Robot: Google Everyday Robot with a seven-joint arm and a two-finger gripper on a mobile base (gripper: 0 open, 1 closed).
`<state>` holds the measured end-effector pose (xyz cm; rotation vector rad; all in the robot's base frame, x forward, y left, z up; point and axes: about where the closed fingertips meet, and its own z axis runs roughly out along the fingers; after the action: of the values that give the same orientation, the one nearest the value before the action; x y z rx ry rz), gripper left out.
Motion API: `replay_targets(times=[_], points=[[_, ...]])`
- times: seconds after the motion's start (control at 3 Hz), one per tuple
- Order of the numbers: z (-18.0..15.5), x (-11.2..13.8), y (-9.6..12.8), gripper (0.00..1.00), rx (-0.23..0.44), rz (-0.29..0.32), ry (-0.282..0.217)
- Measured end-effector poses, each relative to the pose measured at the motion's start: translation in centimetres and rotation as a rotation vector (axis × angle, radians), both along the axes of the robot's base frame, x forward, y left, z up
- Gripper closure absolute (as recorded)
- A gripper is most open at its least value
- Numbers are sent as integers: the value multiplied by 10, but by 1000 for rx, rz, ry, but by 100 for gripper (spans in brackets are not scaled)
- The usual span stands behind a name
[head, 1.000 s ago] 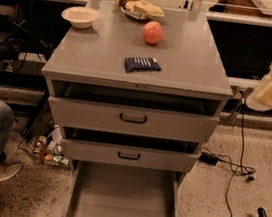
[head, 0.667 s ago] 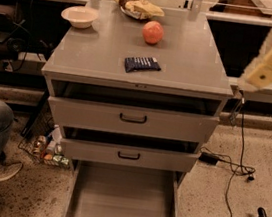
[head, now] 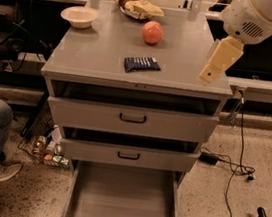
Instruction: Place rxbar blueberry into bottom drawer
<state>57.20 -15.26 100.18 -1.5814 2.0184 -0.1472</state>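
The tool [head: 218,61] has swung in from the right and now hangs above the right edge of the surface [head: 99,50]; whether it is open or closed I cannot tell. The rxbar blueberry [head: 141,64] lies untouched near the front of the surface, and the bottom drawer [head: 122,197] is pulled out, so I judge the grasp comes next.

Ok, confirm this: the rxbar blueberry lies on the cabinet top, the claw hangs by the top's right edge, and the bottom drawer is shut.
Not quite. The camera view shows the bottom drawer pulled open, not shut. The rest holds: the rxbar blueberry lies on the cabinet top, and the claw hangs by its right edge.
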Motion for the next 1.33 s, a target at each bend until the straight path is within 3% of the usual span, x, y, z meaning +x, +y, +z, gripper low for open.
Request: replay_targets(times=[0.67, 1.0, 1.33], points=[[-4, 4, 1, 0, 35, -2, -4], [-11, 26, 10, 0, 81, 29, -7], [-27, 86, 27, 0, 166, 85, -5]])
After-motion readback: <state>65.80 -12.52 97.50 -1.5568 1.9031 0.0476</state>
